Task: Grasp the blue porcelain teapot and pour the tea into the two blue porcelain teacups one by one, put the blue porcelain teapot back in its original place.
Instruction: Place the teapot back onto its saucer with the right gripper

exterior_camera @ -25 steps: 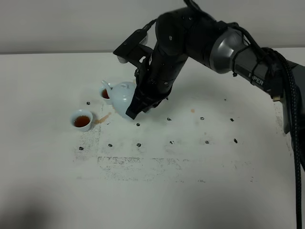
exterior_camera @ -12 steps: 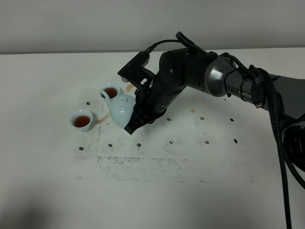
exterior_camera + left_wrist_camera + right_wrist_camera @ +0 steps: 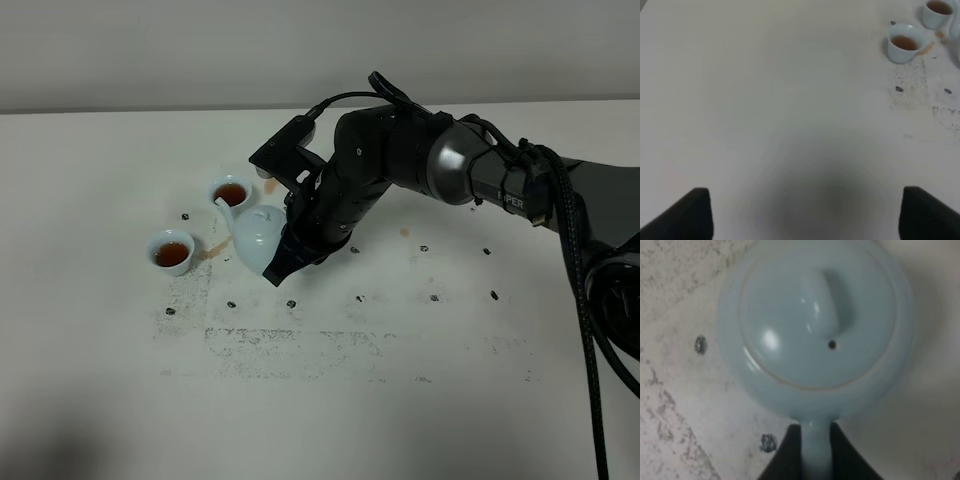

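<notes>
The right arm (image 3: pixel 440 165) is stretched leftward and bent downward. Its right gripper (image 3: pixel 815 452) is clamped on a handle. The left gripper (image 3: pixel 802 215) is held wide apart.

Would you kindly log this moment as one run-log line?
phase: returning teapot | right claw: shut on handle | cups: both filled | left claw: open, idle | table: tea spill

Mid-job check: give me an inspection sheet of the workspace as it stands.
Surface: white table, scuffed grey patches, dark dot marks, brown tea spills beside the cups.
Job's things: teapot about upright; near teacup and far teacup both hold tea.
Clutter: nothing seen.
Grippers: right tool shut on the teapot's handle; left tool open over bare table.
Cables: black cable runs along the right arm.
Surroundings: plain pale wall.
</notes>
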### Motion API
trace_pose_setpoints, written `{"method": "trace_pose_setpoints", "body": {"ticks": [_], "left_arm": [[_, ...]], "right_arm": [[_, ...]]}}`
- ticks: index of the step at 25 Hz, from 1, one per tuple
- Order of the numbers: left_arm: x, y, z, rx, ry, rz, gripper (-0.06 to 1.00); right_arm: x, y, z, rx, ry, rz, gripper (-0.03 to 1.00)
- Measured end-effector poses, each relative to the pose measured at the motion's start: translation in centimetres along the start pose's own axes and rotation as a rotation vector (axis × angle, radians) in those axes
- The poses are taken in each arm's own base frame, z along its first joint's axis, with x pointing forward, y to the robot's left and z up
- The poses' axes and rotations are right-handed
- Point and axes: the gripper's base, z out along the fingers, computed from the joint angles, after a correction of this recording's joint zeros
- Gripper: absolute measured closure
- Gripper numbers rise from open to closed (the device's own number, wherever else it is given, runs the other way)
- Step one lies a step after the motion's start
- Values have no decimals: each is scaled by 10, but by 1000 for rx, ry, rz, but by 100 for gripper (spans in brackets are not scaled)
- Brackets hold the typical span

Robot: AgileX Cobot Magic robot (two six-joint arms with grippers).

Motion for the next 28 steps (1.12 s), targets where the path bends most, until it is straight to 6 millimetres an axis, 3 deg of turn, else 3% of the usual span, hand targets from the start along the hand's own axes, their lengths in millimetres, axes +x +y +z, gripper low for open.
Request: {"method": "trace_pose_setpoints", "body": {"ticks": [11,24,28], "left_arm": [[0,0,0,0,0,2,22],[0,0,0,0,0,2,22],[0,0,0,0,0,2,22]], "right_arm": [[4,-16,-78,39,-24,37,93],[87,-13,-133,78,12,215,93],[111,-5,-132,72,7,303,93]]}}
